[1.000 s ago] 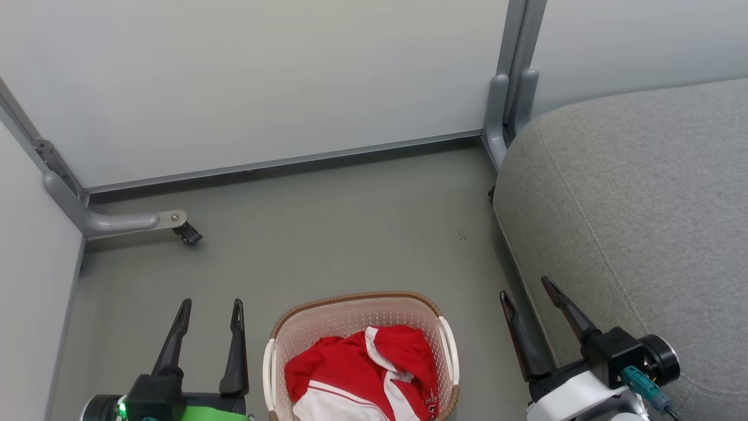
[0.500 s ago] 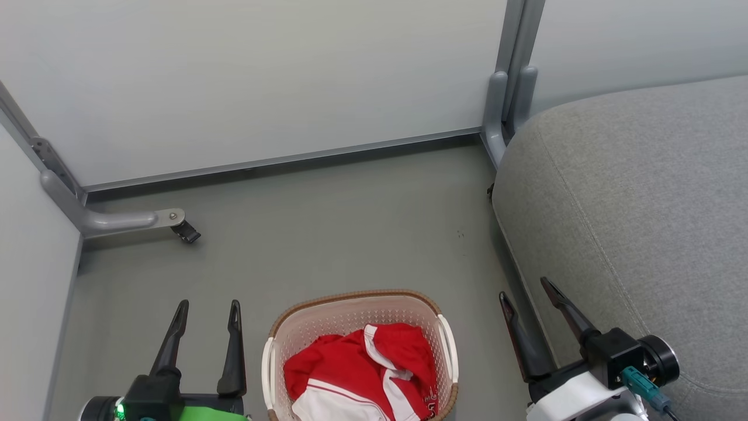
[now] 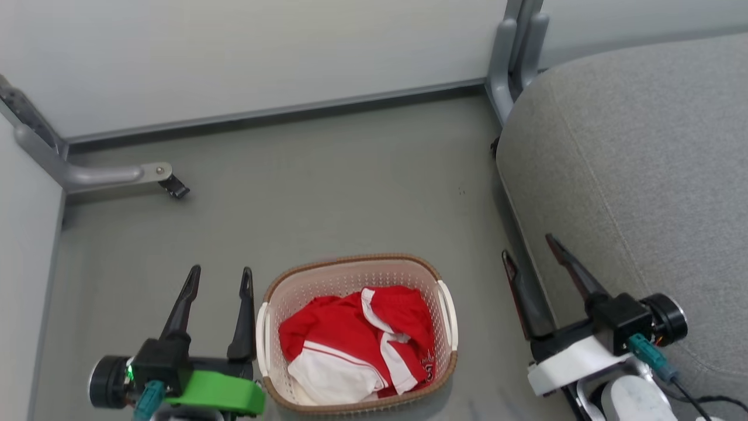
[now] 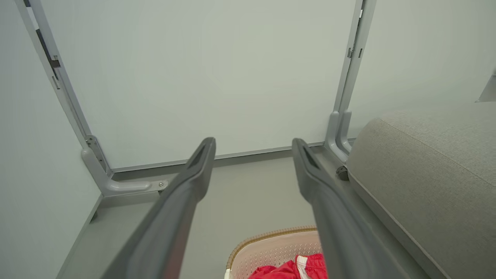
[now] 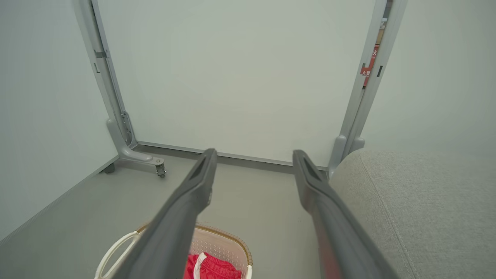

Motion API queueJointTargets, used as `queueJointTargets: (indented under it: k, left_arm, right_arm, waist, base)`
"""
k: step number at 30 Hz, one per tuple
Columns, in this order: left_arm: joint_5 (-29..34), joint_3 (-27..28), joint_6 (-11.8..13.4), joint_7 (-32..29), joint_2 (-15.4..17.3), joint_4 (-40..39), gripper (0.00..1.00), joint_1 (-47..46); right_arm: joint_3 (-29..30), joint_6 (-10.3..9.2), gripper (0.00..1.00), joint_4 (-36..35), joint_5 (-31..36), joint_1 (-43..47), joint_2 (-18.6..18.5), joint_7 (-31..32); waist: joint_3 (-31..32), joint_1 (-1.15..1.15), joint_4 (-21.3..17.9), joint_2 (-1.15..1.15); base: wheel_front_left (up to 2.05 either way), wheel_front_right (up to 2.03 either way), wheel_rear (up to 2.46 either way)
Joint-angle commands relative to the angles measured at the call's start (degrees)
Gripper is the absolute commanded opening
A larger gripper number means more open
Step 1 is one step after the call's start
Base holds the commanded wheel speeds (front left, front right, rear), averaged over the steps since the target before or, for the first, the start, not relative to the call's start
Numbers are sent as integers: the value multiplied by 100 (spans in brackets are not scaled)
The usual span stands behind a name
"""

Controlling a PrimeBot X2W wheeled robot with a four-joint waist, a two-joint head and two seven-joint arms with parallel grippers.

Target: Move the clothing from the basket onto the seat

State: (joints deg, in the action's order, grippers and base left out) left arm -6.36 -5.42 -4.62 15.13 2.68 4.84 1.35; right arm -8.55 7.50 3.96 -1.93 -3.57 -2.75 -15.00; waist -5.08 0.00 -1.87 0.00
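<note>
Clothing [image 3: 350, 333] heaped in basket [image 3: 336, 279], left hand [image 3: 222, 271] and right hand [image 3: 528, 247] spread wide, empty

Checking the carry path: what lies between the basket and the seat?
Head view: bare grey floor between basket and seat, with the open right gripper hanging at the seat's edge.

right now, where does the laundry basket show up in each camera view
Head view: basket low in the middle of the picture, standing on the floor.
Left wrist view: basket at the bottom edge, just right of the middle, cut off by the frame.
Right wrist view: basket at the bottom edge, left of the middle, cut off by the frame.
Shared landmark: the grey seat, right of the basket in every view.
</note>
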Motion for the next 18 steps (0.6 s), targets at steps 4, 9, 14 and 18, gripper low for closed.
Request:
queueJointTargets:
  k: [4,9,14,18]
  left_arm:
    - [202,-114,-131,4,36,270,100,-750]
    - [386,-305,-236,4,86,630,100,-1495]
    - [462,-589,-283,4,177,1061,100,-2263]
    - [455,-1051,-290,5,350,1483,100,-2878]
  right_arm:
    - [138,-2,100,-126,20,-522,-23,-28]
    - [292,-2,100,-213,112,-992,-23,-28]
    - [431,-2,100,-335,193,-1413,-24,-28]
    - [513,-2,100,-446,253,-1678,-24,-28]
  waist:
    - [-1503,0,141,0]
    - [-2285,0,209,0]
    - [-2941,0,236,0]
    - [-3379,0,215,0]
  base:
    - [0,0,0]
    - [0,0,0]
    - [0,0,0]
    - [0,0,0]
